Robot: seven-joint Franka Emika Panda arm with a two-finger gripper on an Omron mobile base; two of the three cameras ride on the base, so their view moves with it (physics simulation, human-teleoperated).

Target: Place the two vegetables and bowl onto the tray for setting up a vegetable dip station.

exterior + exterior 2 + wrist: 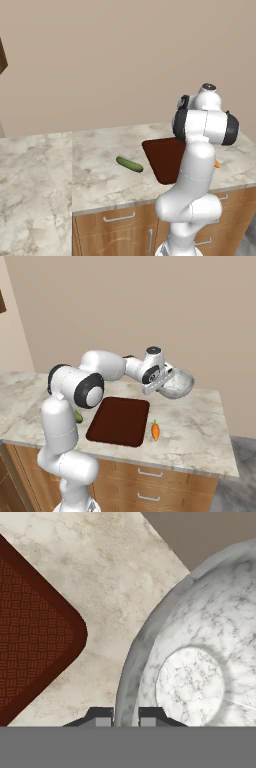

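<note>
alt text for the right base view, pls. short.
The white arm's gripper is shut on the rim of a speckled bowl, holding it tilted above the marble counter, right of and behind the tray. A dark red-brown tray lies bare, a carrot beside its right edge and a cucumber peeking out at its left.

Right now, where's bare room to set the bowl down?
The tray is entirely bare, a wide free patch. Bare counter runs right of the carrot to the edge. It is tighter at the tray's left, where the cucumber lies. The gripper, jaws shut on the bowl, holds it beyond the tray's far right corner.
</note>
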